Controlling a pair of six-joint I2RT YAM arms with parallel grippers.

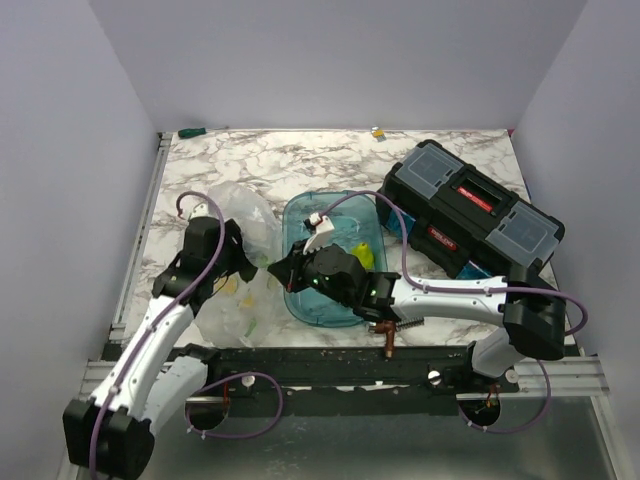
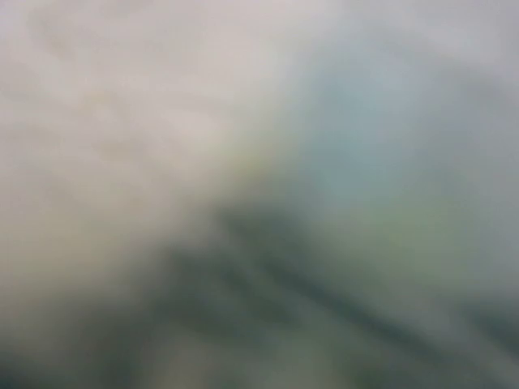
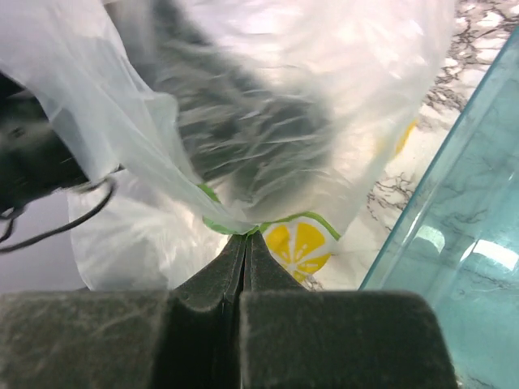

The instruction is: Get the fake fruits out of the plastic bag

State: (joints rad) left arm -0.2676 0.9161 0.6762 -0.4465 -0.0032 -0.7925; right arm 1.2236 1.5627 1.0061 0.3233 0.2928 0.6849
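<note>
**Top view.** A marble counter [image 1: 300, 160] is seen from above. The clear plastic bag [image 1: 240, 215] lies crumpled left of centre, just beside a teal oval tray [image 1: 335, 305]. My left gripper [image 1: 245, 266] reaches into the bag's folds from the left. I cannot tell whether it is spread or pressed together. My right gripper [image 1: 276, 268] meets the bag's right edge from over the tray. A yellow-green fruit [image 1: 362, 256] lies in the tray, and small yellow fruit prints show on the bag at lower left. A black toolbox [image 1: 470, 210] sits at upper right, and a copper fitting [image 1: 388, 340] lies below the tray.

**Left wrist view.** Only blur shows: pale at upper left, bluish at upper right, dark below.

**Right wrist view.** My right gripper [image 3: 245, 243], at bottom centre, is pressed together and pinches a fold of the plastic bag [image 3: 324, 81]. A dark blurred shape shows through the film. A printed yellow lemon slice [image 3: 302, 241] sits just right of the tips. The tray [image 3: 462, 251] fills the right edge.
</note>
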